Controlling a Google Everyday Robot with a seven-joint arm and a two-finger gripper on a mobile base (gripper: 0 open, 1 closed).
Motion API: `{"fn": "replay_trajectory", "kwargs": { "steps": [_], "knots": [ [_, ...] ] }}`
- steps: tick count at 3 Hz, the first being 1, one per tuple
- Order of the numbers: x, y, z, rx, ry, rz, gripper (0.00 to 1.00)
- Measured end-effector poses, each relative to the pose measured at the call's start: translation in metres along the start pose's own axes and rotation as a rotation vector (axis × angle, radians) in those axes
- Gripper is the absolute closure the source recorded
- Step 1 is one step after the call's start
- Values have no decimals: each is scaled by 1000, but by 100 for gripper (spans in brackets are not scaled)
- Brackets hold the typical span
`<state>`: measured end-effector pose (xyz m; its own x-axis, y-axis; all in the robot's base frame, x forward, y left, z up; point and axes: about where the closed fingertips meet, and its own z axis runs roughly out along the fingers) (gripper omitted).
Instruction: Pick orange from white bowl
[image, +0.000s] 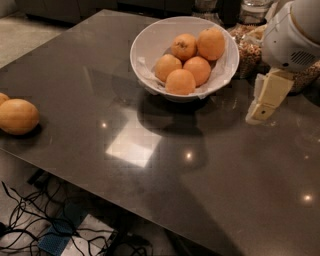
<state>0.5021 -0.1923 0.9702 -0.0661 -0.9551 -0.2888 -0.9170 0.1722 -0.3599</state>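
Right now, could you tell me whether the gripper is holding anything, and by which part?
Nothing is held: the gripper hangs beside the white bowl, and all five oranges lie in it.
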Motion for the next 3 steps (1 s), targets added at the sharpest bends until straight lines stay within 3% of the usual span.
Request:
{"fn": "replay_trajectory", "kwargs": {
  "steps": [2,3],
  "knots": [
    [-24,-75,52,93,-128,-125,0],
    [-25,-77,52,94,-128,-127,0]
  ]
}}
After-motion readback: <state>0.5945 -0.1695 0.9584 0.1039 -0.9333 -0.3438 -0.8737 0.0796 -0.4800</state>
